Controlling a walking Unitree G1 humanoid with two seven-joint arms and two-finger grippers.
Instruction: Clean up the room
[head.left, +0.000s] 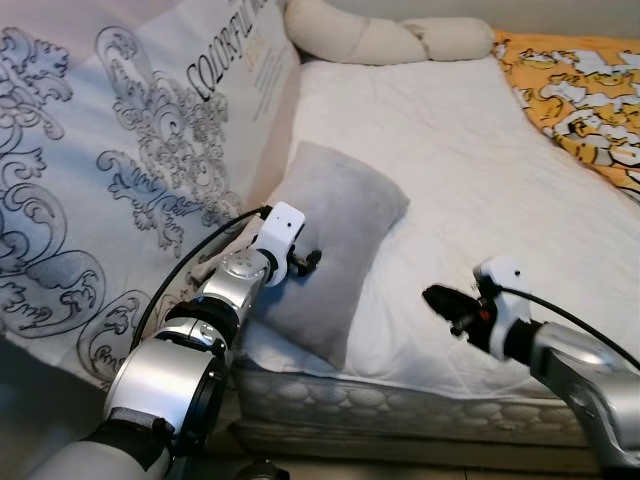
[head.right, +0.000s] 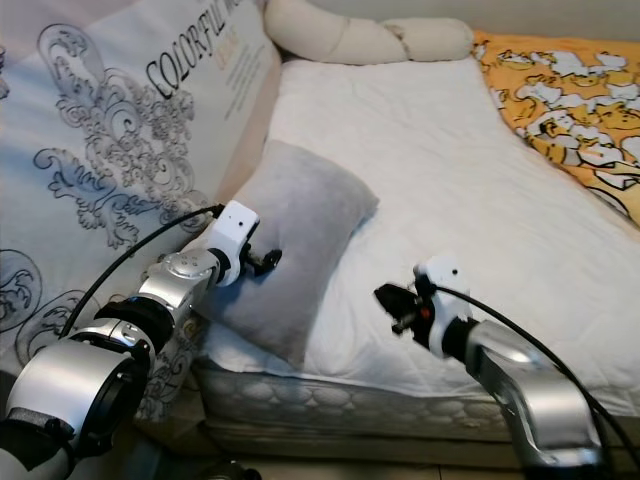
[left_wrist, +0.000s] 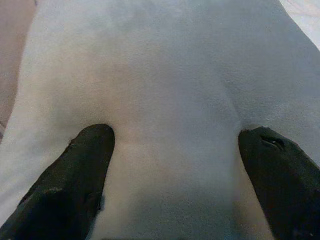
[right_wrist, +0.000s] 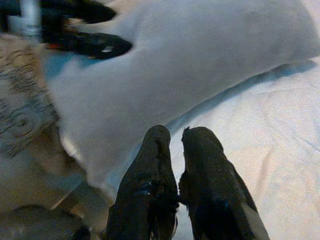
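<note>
The bed (head.left: 480, 170) carries a white quilted sheet, with an orange patterned cover (head.left: 580, 90) along its far right side and a long cream bolster (head.left: 380, 38) at the head. On my left, a large printed quilt (head.left: 120, 160) with grey scrollwork stands against the bed's edge.

The task's thing is the grey pillow (head.left: 335, 240). It lies at the near left corner of the bed, tilted, its lower end overhanging the mattress edge and its left side against the printed quilt.

Handling, as I judge it: light, soft, wholly compliant, suede-like cover, not fragile. It will sag and fold from any single hold. A pinch on a flat face would only gather fabric; a corner or the edge seam gives a firmer purchase, and two holds on opposite ends would keep it from drooping.

My left gripper (left_wrist: 175, 150) is pressed against the pillow's face, fingers (left_wrist: 75, 170) spread wide and released, cloth bulging between them but nothing clamped.

My right gripper (right_wrist: 175, 165) hovers over the sheet just right of the pillow, fingers clenched together, empty, pointing toward the pillow's lower edge.
</note>
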